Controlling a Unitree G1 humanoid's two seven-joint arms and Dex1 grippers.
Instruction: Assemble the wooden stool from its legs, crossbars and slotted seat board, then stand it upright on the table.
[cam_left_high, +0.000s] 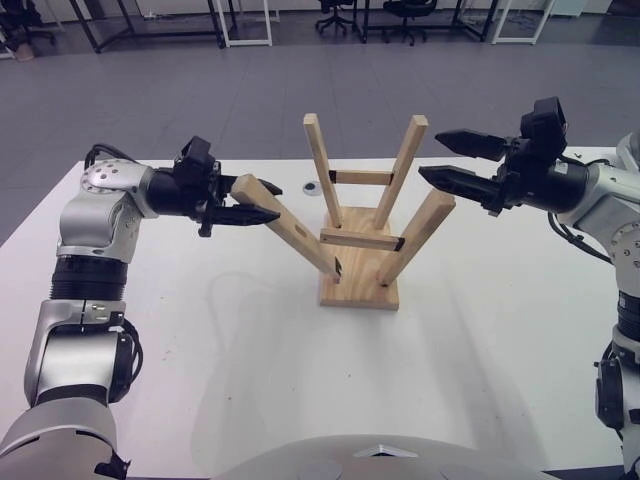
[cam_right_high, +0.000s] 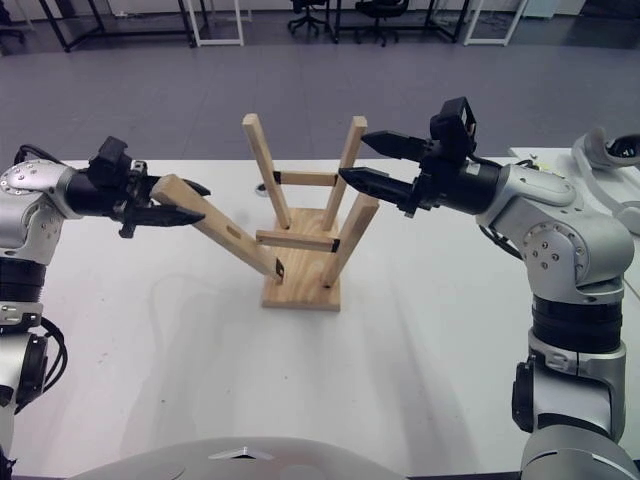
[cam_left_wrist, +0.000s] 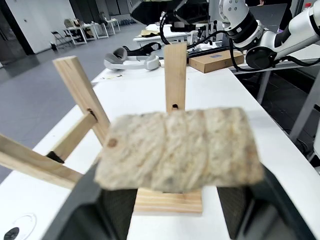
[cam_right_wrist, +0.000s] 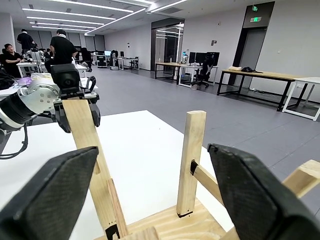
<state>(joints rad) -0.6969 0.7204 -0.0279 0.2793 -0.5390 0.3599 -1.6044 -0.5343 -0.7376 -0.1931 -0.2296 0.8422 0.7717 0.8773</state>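
The wooden stool stands upside down on the white table (cam_left_high: 200, 350), its seat board (cam_left_high: 360, 291) flat on the top and its legs pointing up. The back crossbar joins two legs; the front one's left end is still free. My left gripper (cam_left_high: 262, 203) is shut on the top end of the slanting front-left leg (cam_left_high: 295, 238); in the left wrist view that leg end (cam_left_wrist: 180, 150) sits between the fingers. My right gripper (cam_left_high: 432, 156) is open just above the top of the front-right leg (cam_left_high: 418, 235), its lower finger close over the end. Its black pads (cam_right_wrist: 260, 195) frame the stool's legs.
The stool is near the table's middle, with bare tabletop in front and to both sides. A small round mark (cam_left_high: 311, 187) lies behind the stool. A white headset (cam_right_high: 610, 150) rests past the table's right edge. Chairs and desks stand far behind.
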